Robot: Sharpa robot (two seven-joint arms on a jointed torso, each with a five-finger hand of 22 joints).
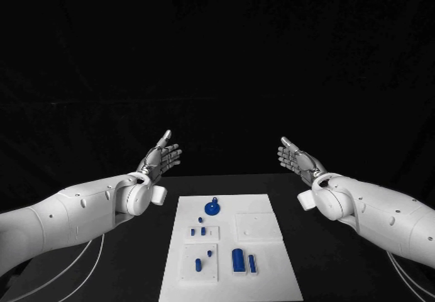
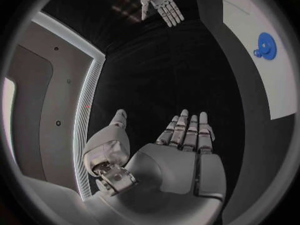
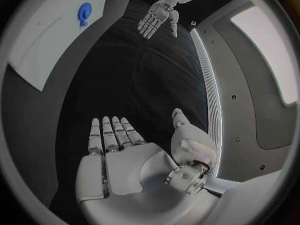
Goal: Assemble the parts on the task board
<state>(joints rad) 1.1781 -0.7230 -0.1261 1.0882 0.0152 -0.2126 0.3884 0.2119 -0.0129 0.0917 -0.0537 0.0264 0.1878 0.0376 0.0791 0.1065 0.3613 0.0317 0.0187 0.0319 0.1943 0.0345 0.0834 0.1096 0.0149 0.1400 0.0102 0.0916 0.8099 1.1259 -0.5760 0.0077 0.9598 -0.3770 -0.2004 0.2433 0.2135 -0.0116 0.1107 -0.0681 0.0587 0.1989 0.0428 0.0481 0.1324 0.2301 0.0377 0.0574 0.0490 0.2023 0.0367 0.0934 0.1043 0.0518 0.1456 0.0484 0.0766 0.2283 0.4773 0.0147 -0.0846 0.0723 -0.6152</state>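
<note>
Both hands, left [image 1: 161, 158] & right [image 1: 297, 158], hang released w/ fingers spread above board [image 1: 272, 277] at lower centre, parts [image 1: 212, 207] lying on it—step can't be judged.

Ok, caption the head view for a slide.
Both silver hands, left hand and right hand, open above the white task board bearing small blue parts.

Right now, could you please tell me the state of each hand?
Left hand: open, fingers apart, holding nothing, raised beyond the board.
Right hand: open, fingers apart, holding nothing, also raised.
</note>
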